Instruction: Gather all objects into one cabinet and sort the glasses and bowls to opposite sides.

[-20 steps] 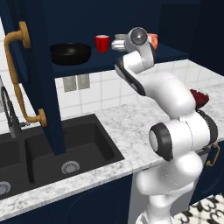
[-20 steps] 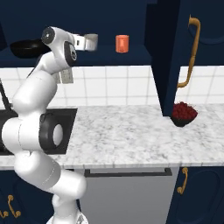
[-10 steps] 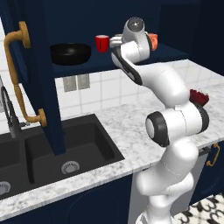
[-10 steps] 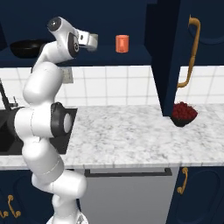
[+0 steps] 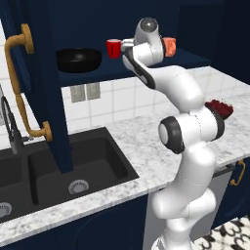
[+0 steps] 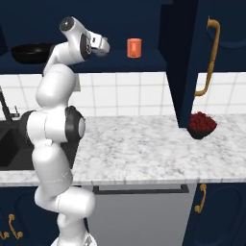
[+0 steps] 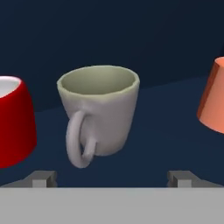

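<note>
In the hand view a pale grey cup (image 7: 98,116) with a handle stands upright on the navy cabinet's shelf (image 7: 166,127), straight ahead of my open gripper (image 7: 111,179). The fingertips (image 7: 41,177) sit wide apart, short of the cup and not touching it. The red cup (image 7: 11,122) is to its left and the orange mug (image 7: 214,98) to its right. From the base, the black bowl (image 5: 78,59) sits at the shelf's left end, then the red cup (image 5: 113,47), and the orange mug (image 5: 169,47) beyond the hand. The arm hides the pale cup there. My gripper (image 6: 104,47) reaches in left of the orange mug (image 6: 134,48).
The cabinet's left door (image 5: 49,88) with its brass handle (image 5: 19,88) stands open over the sink (image 5: 53,166). The right door (image 6: 185,62) hangs open above a dark bowl of red fruit (image 6: 202,125) on the marble counter (image 6: 139,149). A faucet (image 5: 10,122) is at far left.
The arm's upper links have swung more upright and the hand has shifted slightly forward toward the pale cup. The bowl, red cup and orange mug stay where they were.
</note>
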You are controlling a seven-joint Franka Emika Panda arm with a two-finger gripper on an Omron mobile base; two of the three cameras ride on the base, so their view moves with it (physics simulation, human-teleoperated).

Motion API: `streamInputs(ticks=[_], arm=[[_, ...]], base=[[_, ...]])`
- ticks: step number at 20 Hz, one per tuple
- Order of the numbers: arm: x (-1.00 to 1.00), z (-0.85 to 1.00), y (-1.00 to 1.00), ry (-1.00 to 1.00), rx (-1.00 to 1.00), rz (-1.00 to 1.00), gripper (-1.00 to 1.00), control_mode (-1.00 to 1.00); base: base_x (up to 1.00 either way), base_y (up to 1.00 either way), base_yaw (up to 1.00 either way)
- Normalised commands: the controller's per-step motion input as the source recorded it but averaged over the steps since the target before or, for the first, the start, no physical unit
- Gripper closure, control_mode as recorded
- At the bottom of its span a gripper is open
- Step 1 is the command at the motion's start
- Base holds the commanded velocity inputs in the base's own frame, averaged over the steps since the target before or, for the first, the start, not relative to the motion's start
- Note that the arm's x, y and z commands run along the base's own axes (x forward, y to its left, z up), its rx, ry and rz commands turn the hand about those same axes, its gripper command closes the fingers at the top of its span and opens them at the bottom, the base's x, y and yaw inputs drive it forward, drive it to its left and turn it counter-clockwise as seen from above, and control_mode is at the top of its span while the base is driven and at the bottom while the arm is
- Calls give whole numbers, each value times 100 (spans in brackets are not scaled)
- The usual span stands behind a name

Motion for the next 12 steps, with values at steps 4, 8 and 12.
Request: streamInputs(ticks=[4,8,12], arm=[[54,-8,4,0,2,0,-100,-100],[46,0,8,0,0,0,-100,-100],[28,0,15,0,0,0,-100,-100]], base=[[0,0,0],[0,0,0],[0,0,0]])
